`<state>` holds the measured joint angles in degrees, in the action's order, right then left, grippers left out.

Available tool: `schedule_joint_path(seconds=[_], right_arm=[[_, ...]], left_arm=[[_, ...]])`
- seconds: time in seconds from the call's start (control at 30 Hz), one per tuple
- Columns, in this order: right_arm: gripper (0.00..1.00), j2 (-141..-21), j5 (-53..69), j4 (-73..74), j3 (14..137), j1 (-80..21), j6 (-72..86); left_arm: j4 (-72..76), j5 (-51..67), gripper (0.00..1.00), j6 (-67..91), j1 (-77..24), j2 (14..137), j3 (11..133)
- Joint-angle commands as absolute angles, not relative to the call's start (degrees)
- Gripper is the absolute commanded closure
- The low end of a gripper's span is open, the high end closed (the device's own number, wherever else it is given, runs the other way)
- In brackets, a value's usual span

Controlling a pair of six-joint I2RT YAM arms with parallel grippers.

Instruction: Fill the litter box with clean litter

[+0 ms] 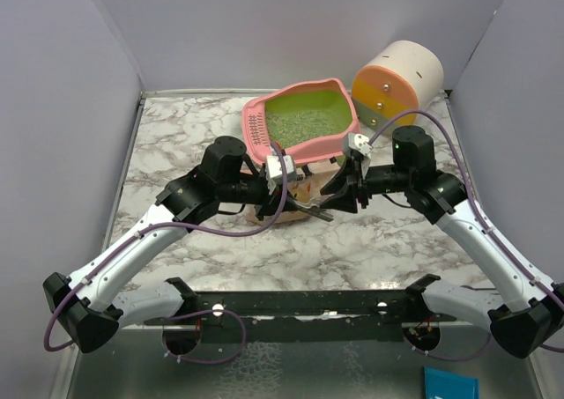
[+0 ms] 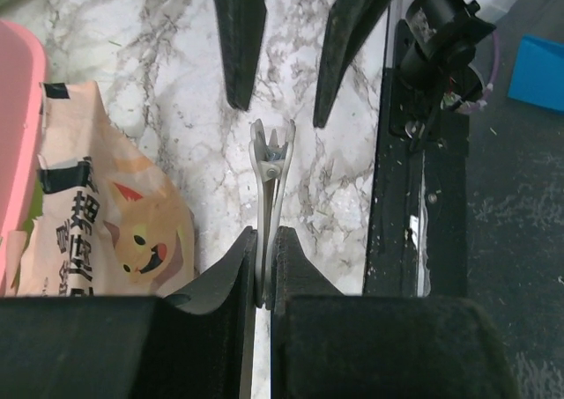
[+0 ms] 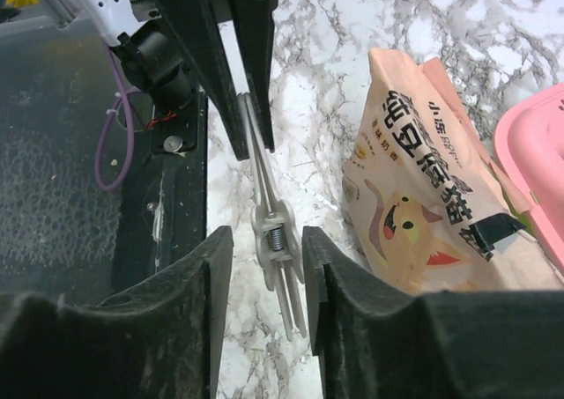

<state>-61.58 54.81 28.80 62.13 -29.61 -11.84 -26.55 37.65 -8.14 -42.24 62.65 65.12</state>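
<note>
Over the marble table (image 1: 370,249), my left gripper (image 2: 264,267) is clamped on 1 end of a pale spring clip (image 2: 270,183), its 2 fingers (image 2: 231,271) pressed flat against the thin plastic, which vanishes between them. My right gripper (image 3: 264,258) stands facing it with its fingers (image 3: 210,276) apart, 1 on each side of the clip's coiled spring and a sliver of marble showing on both sides. The tan pouch (image 3: 423,188) with the cartoon animal sits bulky on the table well below the clip, touching or nearly touching the pink litter box (image 1: 256,130). Its far end is cut off in both wrist views, so I cannot tell whether it is open. From above, my 2 wrists hide most of the pouch and the clip. The box sits at the back of the table, clean litter (image 1: 304,121) speckling its green inside. The round drawer cabinet (image 1: 397,82) stands beside it to the right.
</note>
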Motion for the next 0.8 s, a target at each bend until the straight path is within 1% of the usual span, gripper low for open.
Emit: schedule_joint_path(seconds=[0.0, 0.27, 0.63, 0.7, 0.77], right_arm=[[0.60, -60.60, 54.39, 30.33, 64.78, -29.51, -13.52], [0.56, -63.12, 58.52, 33.69, 64.39, -29.60, -15.17], [0.55, -63.70, 59.10, 32.69, 63.05, -30.36, -14.11], [0.58, -64.04, 58.08, 32.69, 62.80, -30.64, -14.00], [0.67, -64.43, 56.84, 32.36, 62.59, -30.82, -13.48]], left_arm=[[-29.99, 41.99, 1.00, -13.65, -42.78, 61.92, 65.74], [-29.77, 42.56, 1.00, -14.78, -42.74, 62.33, 67.45], [-27.34, 40.41, 1.00, -13.75, -42.71, 63.84, 68.63], [-27.24, 40.34, 1.00, -13.63, -42.67, 64.32, 69.16], [-27.01, 40.26, 1.00, -13.43, -42.71, 64.65, 69.45]])
